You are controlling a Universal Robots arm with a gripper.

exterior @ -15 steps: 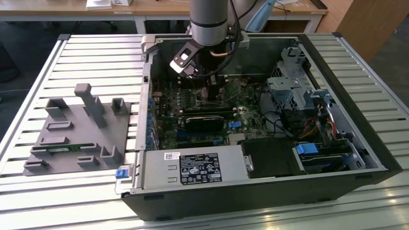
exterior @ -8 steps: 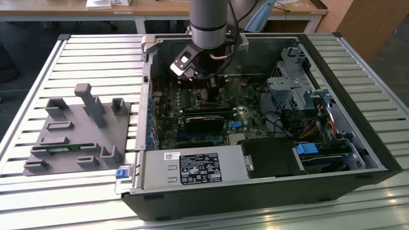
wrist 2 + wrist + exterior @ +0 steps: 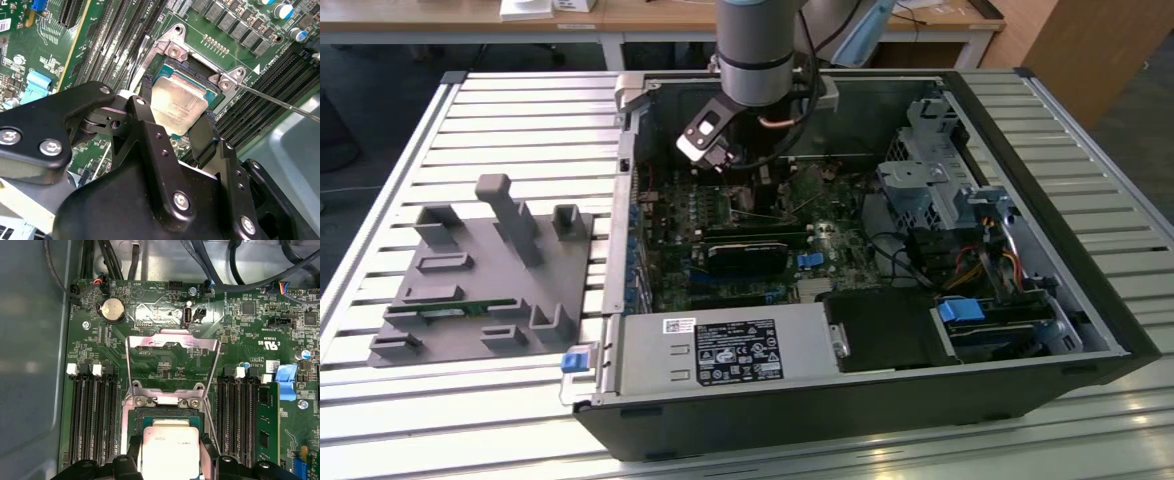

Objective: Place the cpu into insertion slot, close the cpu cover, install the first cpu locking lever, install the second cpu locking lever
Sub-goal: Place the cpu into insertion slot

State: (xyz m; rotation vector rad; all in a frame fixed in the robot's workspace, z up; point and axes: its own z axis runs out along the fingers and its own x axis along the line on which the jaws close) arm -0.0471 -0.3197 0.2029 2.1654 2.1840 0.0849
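Arm (image 3: 757, 45) reaches down into the open computer case (image 3: 1067, 330), which lies on its side on the slatted table (image 3: 400, 420). The wrist is over the far part of the motherboard (image 3: 720, 290). A grey fixture (image 3: 480, 270) with upright blocks sits on the table at the exterior view's left, well apart from the case.

The hand (image 3: 175, 114) is clenched on the cpu (image 3: 177, 107). The black fingers (image 3: 202, 132) press on two opposite edges of the chip, silver face up. The first wrist view shows the same grip: hand (image 3: 170, 456), cpu (image 3: 170, 447) between the finger pads.

The cpu is right over the insertion slot (image 3: 170, 412), roughly level. It covers most of the slot, with a dark strip of socket showing at the chip's far edge. In the second wrist view the dark socket (image 3: 172, 70) shows past the chip inside its silver rim. Cannot tell if the chip is seated or just above the contacts.

The cpu cover (image 3: 172, 341) is open, swung back to the far side of the slot, with the board visible through its cut-out. One locking lever (image 3: 280, 102), a thin metal rod, is unlatched and sticks out from the socket corner over the memory slots (image 3: 265, 95). More memory slots (image 3: 92, 420) flank the socket on the other side.
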